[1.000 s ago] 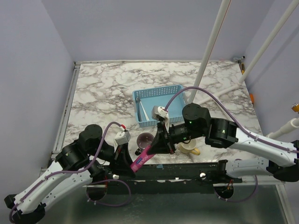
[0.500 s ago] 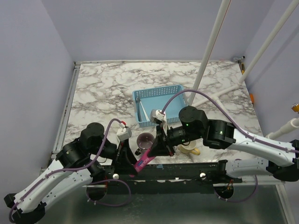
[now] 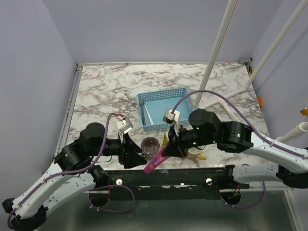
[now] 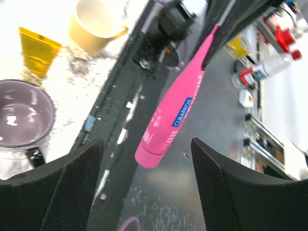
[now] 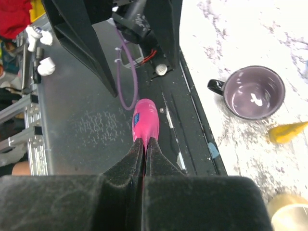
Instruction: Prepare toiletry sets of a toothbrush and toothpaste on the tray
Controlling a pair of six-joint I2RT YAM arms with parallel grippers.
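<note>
Right gripper point(image 5: 145, 143) jaws pinched on crimped tail of the soft pink tapering toothpaste tube point(image 4: 175, 113). Left gripper point(image 4: 144, 161) jaws spread, cap end between them, touching neither.

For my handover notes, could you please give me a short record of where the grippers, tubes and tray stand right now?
right gripper: shut on pink tube by its flat end
pink tube: hangs cap-down past the table near edge
left gripper: open, not touching the tube
yellow tube: lying between purple mug and cream mug
tray: holds two toothbrushes, no tube
</note>
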